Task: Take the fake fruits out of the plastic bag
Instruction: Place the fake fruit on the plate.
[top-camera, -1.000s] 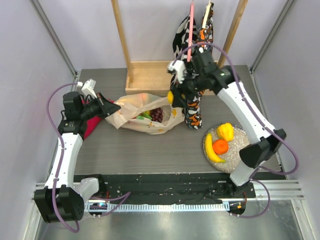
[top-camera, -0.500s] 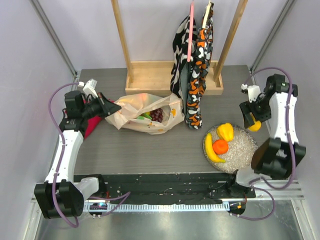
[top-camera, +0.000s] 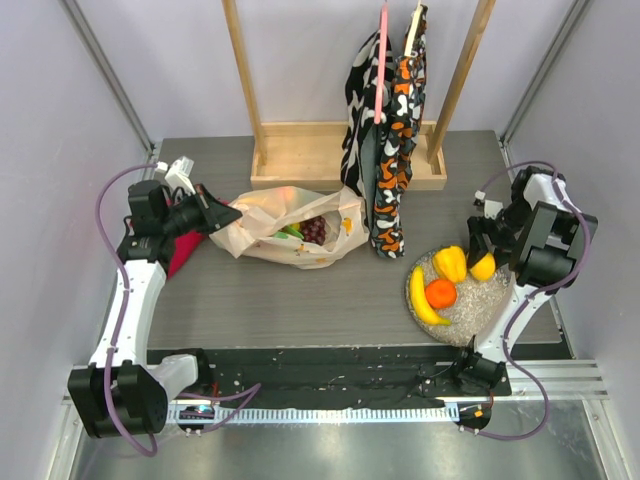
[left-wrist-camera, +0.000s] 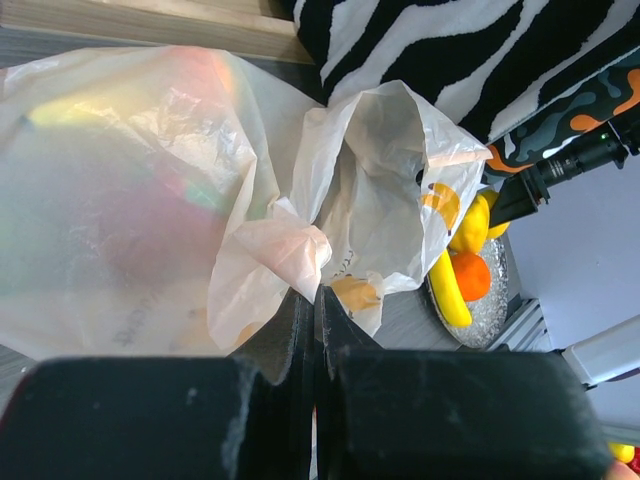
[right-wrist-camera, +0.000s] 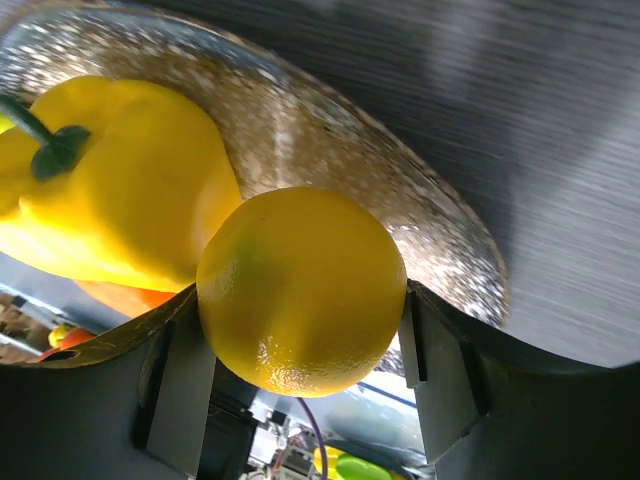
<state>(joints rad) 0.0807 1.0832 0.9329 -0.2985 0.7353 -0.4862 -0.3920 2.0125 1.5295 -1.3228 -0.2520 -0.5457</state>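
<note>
The plastic bag (top-camera: 262, 238) lies at the table's left middle, mouth towards the right, with a dark grape bunch (top-camera: 314, 231) and a green fruit (top-camera: 290, 231) showing inside. My left gripper (top-camera: 232, 213) is shut on a fold of the plastic bag (left-wrist-camera: 150, 200) at its left end; in the wrist view the left gripper (left-wrist-camera: 317, 300) pinches the film. My right gripper (top-camera: 484, 266) is shut on a yellow lemon (right-wrist-camera: 300, 270), low over the silver plate (top-camera: 482, 300), beside a yellow pepper (top-camera: 450, 263). An orange (top-camera: 441, 293) and a banana (top-camera: 424, 297) lie on the plate.
A wooden rack (top-camera: 300, 155) stands at the back, with patterned cloths (top-camera: 385, 150) hanging down to the table just right of the bag. A red cloth (top-camera: 182, 255) lies under the left arm. Grey walls close in both sides.
The right arm swung from the bag's mouth out to the far right with the lemon, then came in over the plate. The left gripper and the bag have not moved.
</note>
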